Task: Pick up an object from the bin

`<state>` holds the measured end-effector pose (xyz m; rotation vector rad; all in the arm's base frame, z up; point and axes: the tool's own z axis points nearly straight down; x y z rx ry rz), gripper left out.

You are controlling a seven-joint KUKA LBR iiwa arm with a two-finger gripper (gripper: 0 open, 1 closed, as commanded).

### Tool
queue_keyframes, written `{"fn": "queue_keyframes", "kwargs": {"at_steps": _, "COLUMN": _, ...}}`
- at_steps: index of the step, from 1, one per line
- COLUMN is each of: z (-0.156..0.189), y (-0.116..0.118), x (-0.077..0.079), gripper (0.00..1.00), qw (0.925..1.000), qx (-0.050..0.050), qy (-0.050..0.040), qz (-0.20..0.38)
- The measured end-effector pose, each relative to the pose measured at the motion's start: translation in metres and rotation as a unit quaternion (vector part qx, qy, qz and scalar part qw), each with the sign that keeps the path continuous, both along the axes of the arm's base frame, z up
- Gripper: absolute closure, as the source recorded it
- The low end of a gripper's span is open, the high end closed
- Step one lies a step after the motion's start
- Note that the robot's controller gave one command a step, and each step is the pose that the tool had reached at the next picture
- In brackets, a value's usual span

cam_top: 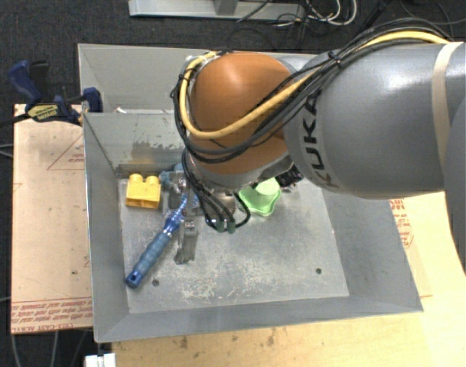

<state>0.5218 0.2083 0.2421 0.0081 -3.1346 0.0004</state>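
My gripper (187,243) hangs low over the left middle of the bin, mostly hidden under the orange dome on the wrist. A blue pen-like tool (154,252) lies slanted on the floor, its lower end toward the front left and its upper end running up beside the gripper; whether they touch I cannot tell. Just to the left, by the bin's left wall, sits a yellow toy brick (142,191). A light green plastic piece (261,196) lies to the right of the gripper, partly covered by the arm.
The thick grey arm comes in from the right and covers the back right of the bin. Black cables loop down beside the gripper. Bare grey floor stretches along the front and right of the bin.
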Motion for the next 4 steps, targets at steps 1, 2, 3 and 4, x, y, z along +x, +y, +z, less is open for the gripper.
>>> {"fn": "queue_keyframes", "kwargs": {"at_steps": 1, "z": -0.115, "y": -0.024, "x": 0.074, "gripper": 0.00, "qw": 0.9870, "qx": 0.001, "qy": -0.0027, "qz": 0.161}}
{"fn": "queue_keyframes", "kwargs": {"at_steps": 2, "z": -0.174, "y": -0.031, "x": 0.079, "gripper": 0.00, "qw": 0.9610, "qx": 0.002, "qy": -0.0023, "qz": 0.276}}
{"fn": "queue_keyframes", "kwargs": {"at_steps": 3, "z": -0.172, "y": -0.031, "x": 0.081, "gripper": 1.00, "qw": 0.9611, "qx": 0.002, "qy": -0.0043, "qz": 0.276}}
{"fn": "queue_keyframes", "kwargs": {"at_steps": 4, "z": -0.024, "y": -0.011, "x": 0.071, "gripper": 1.00, "qw": 0.9683, "qx": 0.002, "qy": -0.0084, "qz": 0.250}}
